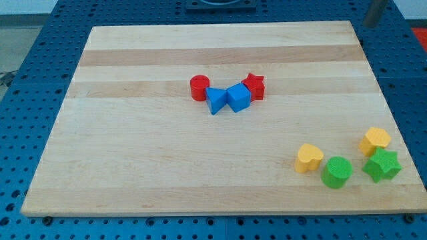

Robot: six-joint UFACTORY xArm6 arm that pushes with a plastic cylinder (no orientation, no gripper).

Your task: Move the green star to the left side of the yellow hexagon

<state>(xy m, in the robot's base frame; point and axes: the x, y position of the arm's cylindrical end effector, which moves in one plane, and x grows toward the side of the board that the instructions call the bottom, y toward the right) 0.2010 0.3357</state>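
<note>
1. Eight blocks counted on the wooden board [133,153]. Found the green star [382,165] close to the bottom-right corner, just below the yellow hexagon [375,141] and slightly nearer the right edge, touching it or nearly so.
2. Spotted my tip [367,25] beyond the top-right corner, off the board and well apart from every block. A bare rod with nothing to open or close, holding nothing and touching nothing.
3. Judged the step in hand to be the approach, with the star not yet contacted.
4. Best to come down along the right edge and settle on the star's right side, between it and that edge, with little room to spare there.
5. Then to push towards the left edge, through the gap between the hexagon and the green cylinder [337,172], and finally up towards the top edge, into the space between the hexagon and the yellow heart [309,158].
6. Worth keeping the push through the star's middle. An off-centre shove on one arm would probably spin it or nudge the hexagon.
7. Lay flat, with arms radiating evenly and so no long axis. Could not tell exactly which way the arms pointed.
8. Left the red cylinder [199,88], two blue blocks [227,99] and red star [253,86] near the board's centre out of it.
</note>
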